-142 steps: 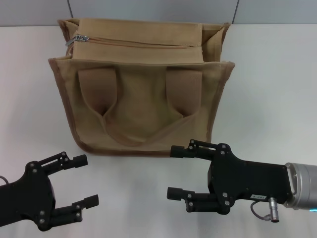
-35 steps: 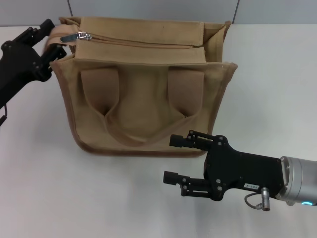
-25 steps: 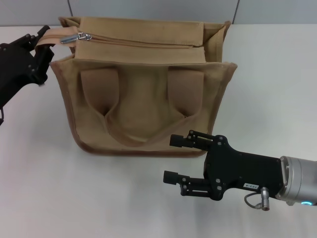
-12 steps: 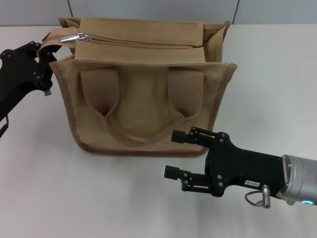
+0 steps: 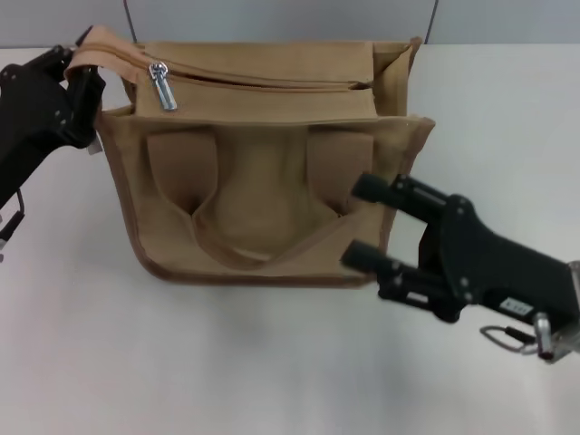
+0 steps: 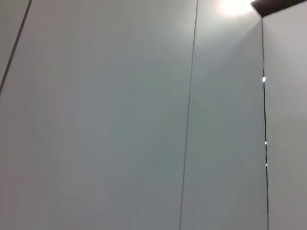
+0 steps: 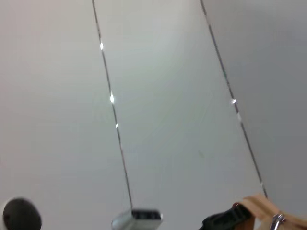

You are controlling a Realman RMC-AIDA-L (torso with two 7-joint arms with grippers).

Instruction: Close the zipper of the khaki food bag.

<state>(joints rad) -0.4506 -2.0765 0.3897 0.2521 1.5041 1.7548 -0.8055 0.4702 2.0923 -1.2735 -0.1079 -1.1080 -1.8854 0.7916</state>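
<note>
The khaki food bag [image 5: 263, 195] stands upright on the white table, handles folded down its front. The zipper [image 5: 272, 80] runs along its top, with the silver slider and hanging pull tab [image 5: 163, 88] near the left end. My left gripper [image 5: 80, 63] is at the bag's upper left corner, shut on the tan end tab of the zipper strip [image 5: 100, 43] and holding it raised. My right gripper [image 5: 355, 222] is open and empty, just in front of the bag's lower right front. The right wrist view shows the tan tab [image 7: 259, 207] and the left gripper [image 7: 225, 221] far off.
The white table [image 5: 227, 353] spreads in front of and beside the bag. A grey panelled wall [image 5: 272, 18] stands right behind it. The left wrist view shows only the wall panels [image 6: 144, 120].
My left gripper has lifted the bag's left end tab up, and the pull tab now hangs down. My right gripper has risen and swung toward the bag's right front.
</note>
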